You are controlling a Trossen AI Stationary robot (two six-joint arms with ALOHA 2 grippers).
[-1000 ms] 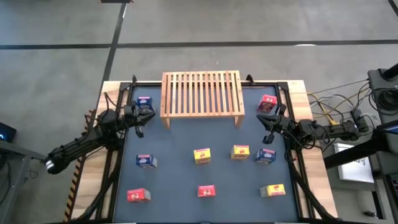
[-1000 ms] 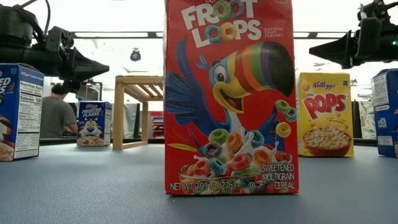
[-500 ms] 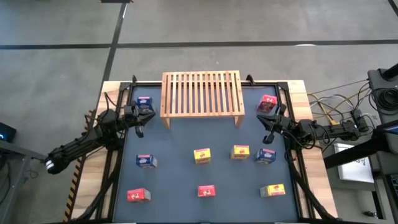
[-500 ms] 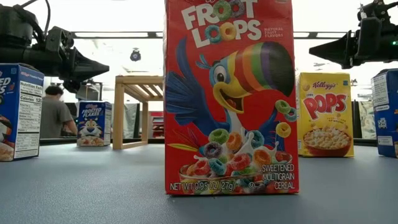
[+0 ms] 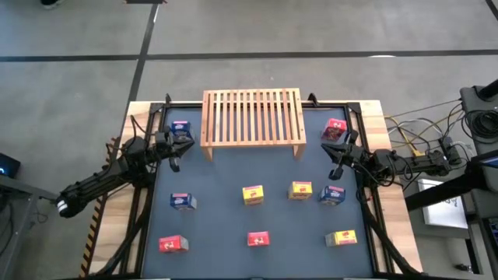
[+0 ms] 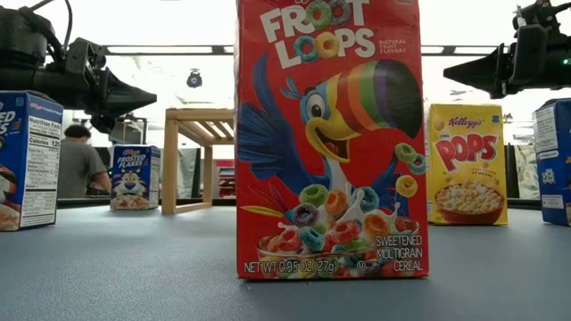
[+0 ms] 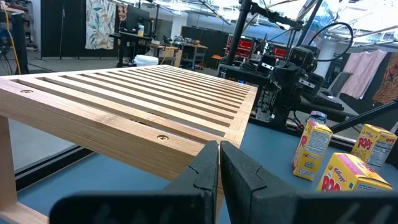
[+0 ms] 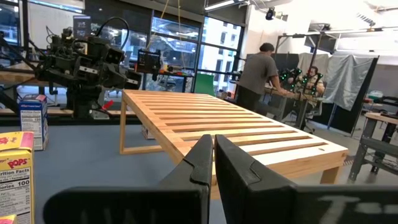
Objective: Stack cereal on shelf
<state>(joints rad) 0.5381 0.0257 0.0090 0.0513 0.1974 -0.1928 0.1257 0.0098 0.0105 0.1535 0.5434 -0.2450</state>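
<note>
Nothing on the table [image 5: 156, 225] had moved since the earlier frames; both arms and all boxes kept their places.

Item 1: wooden shelf [image 5: 253, 117]. Stood at the far middle of the table, slatted top bare, no box on it. Stacking had not begun.

Item 2: cereal boxes, nine, all upright on the table. A blue box [image 5: 180, 130] stood beside the shelf's left end and a red box [image 5: 334, 128] beside its right end. Two yellow boxes [image 5: 253, 194] and two more blue boxes [image 5: 183, 201] formed a middle row. Two red boxes [image 5: 257, 238] and a third yellow box [image 5: 341, 238] formed the near row. The spacing likely left each box free for a side approach.

Item 3: left gripper [image 5: 173, 152]. Hung near the shelf's left front leg, jaws together, empty.

Item 4: right gripper [image 5: 336, 159]. Hung near the shelf's right front leg, jaws together, empty. Both arms appeared parked clear of the boxes.

View notes: the high view alone gave the full count and layout. The low view was largely filled by one red box [image 6: 328, 138], hiding most of the shelf. The wrist views showed the closed jaws and the bare slats [image 7: 143, 90] at close range. The right wrist view also caught a person [image 8: 258, 71] in the room beyond.
</note>
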